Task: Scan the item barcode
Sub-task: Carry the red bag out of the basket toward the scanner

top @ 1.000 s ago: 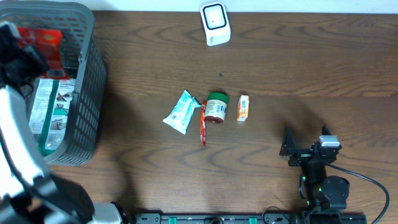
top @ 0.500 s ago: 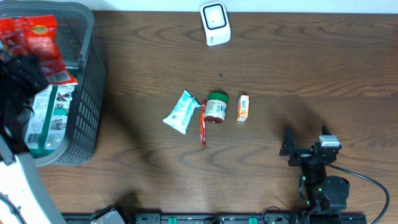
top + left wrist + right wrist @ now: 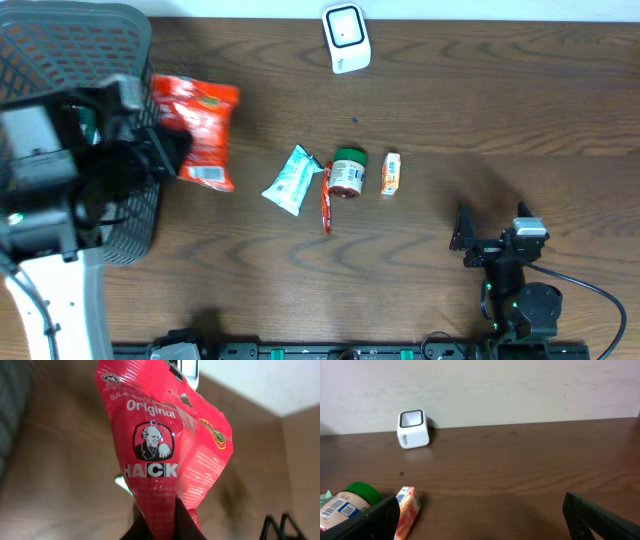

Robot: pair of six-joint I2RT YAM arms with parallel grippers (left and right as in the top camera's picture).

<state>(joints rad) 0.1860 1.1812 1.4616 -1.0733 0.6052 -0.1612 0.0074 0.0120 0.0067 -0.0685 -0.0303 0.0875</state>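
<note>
Left tool (image 3: 168, 155) is clamped shut on the bottom edge of a red HACK bag (image 3: 200, 130), so that's the item in play. It's held up off the surface (image 3: 500, 120), just to the right of the grey mesh basket (image 3: 150, 50). The wrist cam is basically filled with it: "Original" across the top, a little portrait of a man, then HACK in white letters. From overhead there's a white patch near the bag's lower end, and that's the barcode.

Right tool (image 3: 462, 238) is parked at the near right side with its jaws spread wide and nothing in them.

Mid-surface there's a small cluster of items. A teal packet (image 3: 293, 180) lies tilted on the left, then a green-lidded jar (image 3: 348, 172) on its side. An orange mini carton (image 3: 390, 174) sits just right of the jar. A thin red stick sachet (image 3: 326, 200) is squeezed between packet and jar.

The white scanner (image 3: 346, 38) is up at the far edge, well apart from the bag.
</note>
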